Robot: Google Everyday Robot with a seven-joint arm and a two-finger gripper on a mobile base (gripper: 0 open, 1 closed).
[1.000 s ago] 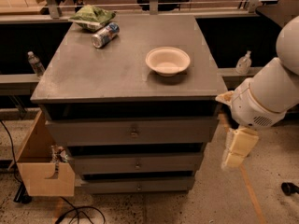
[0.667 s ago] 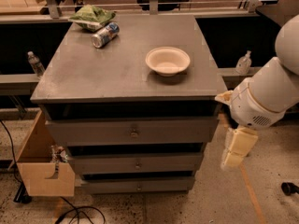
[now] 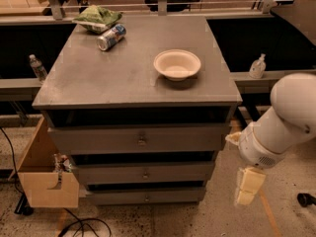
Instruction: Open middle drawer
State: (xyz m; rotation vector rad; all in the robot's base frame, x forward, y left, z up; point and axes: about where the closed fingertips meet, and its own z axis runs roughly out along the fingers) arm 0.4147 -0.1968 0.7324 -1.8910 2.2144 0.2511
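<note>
- The tool (image 3: 248, 186) hangs pointing down from a white arm (image 3: 284, 117), to the right of the drawer cabinet and over the speckled floor.
- Tool state: cannot tell whether it is wide or narrow. It holds nothing and touches no part of the cabinet.
- The middle drawer (image 3: 108, 174) is the second of three grey fronts, between the top drawer (image 3: 98, 140) and the bottom drawer (image 3: 113, 197).
- A small round knob (image 3: 145, 174) sits at the centre of the middle drawer. The front does not project past the front above it.
- The tool is at about the height of the middle and bottom fronts, well apart from the knob.
- The grey surface (image 3: 98, 78) carries a cream bowl (image 3: 177, 64) towards its right side. A can (image 3: 111, 37) lies on its side near the back left, and a green bag (image 3: 97, 18) is just behind the can.
- An open cardboard box (image 3: 47, 184) stands on the floor at the cabinet's left.
- A water bottle (image 3: 37, 68) stands on a ledge to the left, and a pump bottle (image 3: 257, 66) on a ledge to the right.
</note>
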